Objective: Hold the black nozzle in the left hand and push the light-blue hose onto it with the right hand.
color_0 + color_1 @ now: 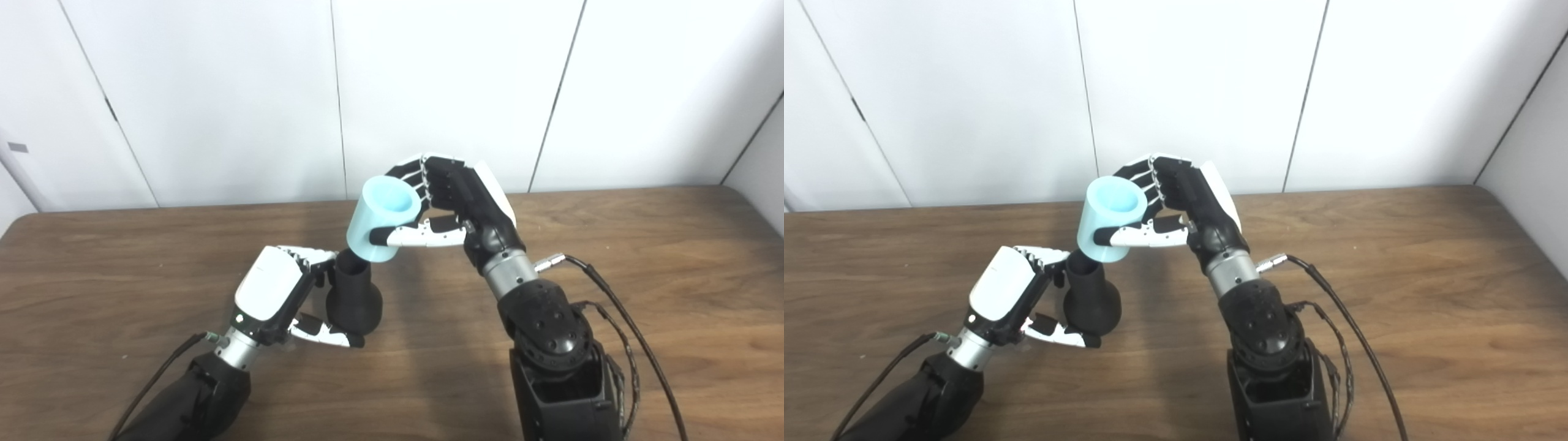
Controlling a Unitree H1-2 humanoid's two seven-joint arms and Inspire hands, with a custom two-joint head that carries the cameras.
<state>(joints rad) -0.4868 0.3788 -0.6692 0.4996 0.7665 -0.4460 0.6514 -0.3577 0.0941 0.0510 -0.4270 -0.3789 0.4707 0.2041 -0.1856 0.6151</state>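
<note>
Both eye views sit side by side at head height, looking forward and steeply down onto the wooden surface (pixel 643 245) with the white panelled wall (pixel 453 86) behind it. They stand close, with both forearms entering from the bottom edge. The two share nearly the whole scene, offset slightly sideways.

Bare table (pixel 643 294) right of right hand (pixel 456 205), cables (pixel 618 306) trailing there
</note>
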